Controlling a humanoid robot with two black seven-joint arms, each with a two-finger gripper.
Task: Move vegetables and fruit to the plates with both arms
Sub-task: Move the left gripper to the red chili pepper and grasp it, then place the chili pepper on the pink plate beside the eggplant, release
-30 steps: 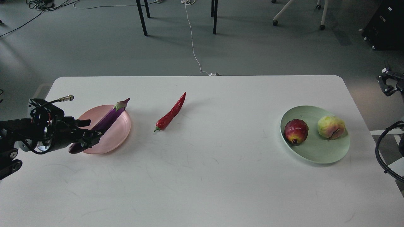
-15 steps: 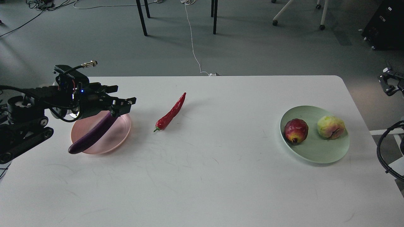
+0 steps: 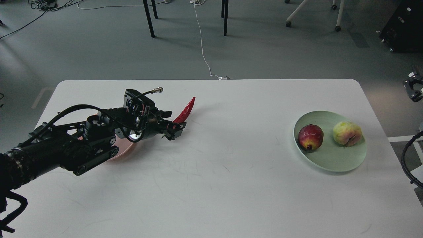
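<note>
My left gripper (image 3: 174, 127) reaches across the table and sits at the stem end of the red chili pepper (image 3: 187, 110). Its jaws look open, with red showing between them. The pepper's lower end is hidden behind the fingers. My left arm covers the pale pink plate (image 3: 121, 152), of which only a sliver shows, and it hides the eggplant. The dark red pomegranate (image 3: 310, 137) and the yellow-green and pink fruit (image 3: 347, 133) lie on the mint green plate (image 3: 330, 167) at the right. My right gripper (image 3: 414, 88) is at the right edge, off the table, small and dark.
The white table (image 3: 224, 185) has rounded far corners. A black cable loop (image 3: 407, 165) hangs at the right edge. Chair legs and a white cord (image 3: 201, 43) are on the floor beyond the table.
My left arm has left the eggplant on the pink plate and swung right, from the plate's left side to the chili pepper. The right gripper has drifted slightly right.
</note>
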